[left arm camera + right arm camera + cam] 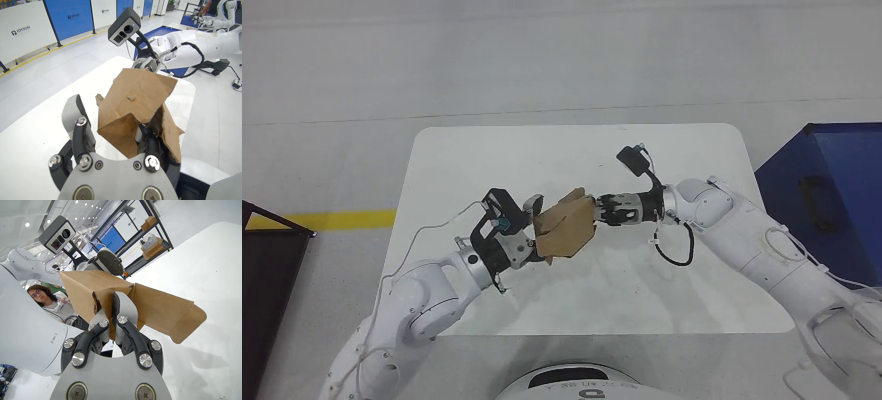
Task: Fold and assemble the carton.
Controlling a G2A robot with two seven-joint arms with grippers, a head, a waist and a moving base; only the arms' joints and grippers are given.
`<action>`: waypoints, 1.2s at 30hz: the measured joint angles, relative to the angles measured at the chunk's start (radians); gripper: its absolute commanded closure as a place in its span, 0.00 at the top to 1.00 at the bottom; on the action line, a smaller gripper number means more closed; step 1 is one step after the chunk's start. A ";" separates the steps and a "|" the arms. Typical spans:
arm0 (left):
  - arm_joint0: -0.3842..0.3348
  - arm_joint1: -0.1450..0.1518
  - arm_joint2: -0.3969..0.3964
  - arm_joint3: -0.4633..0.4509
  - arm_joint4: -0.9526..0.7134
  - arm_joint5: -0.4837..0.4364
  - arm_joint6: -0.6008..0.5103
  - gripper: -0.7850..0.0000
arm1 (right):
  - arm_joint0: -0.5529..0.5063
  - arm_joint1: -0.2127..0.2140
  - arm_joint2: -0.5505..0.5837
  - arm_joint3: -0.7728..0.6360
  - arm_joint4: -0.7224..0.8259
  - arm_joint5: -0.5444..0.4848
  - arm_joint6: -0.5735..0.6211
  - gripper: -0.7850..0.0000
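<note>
You've got 1 brown cardboard carton (567, 232), 2 grippers (left gripper (537, 229), right gripper (598, 210)), 1 white rounded table (682, 290), 1 dark blue bin (832, 190) off the table's right edge.

This looks like a robot laboratory or a factory test hall, not a home. The floor (542, 60) is pale, smooth and wide, with a yellow marking line (342, 218) on it. Free-standing blue panels (79, 28) and white perforated boards (24, 43) divide the room. A black metal rack (166, 245) carries cardboard boxes (149, 223), and small lamps (27, 224) sit in a high ceiling. Far behind the white desk (642, 290) there is possibly a second white robot (226, 7).
</note>
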 measured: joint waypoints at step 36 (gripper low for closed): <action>0.085 0.040 -0.335 0.101 -0.562 -0.253 -0.171 0.94 | 0.040 0.020 -0.046 -0.034 0.016 -0.014 -0.014 0.00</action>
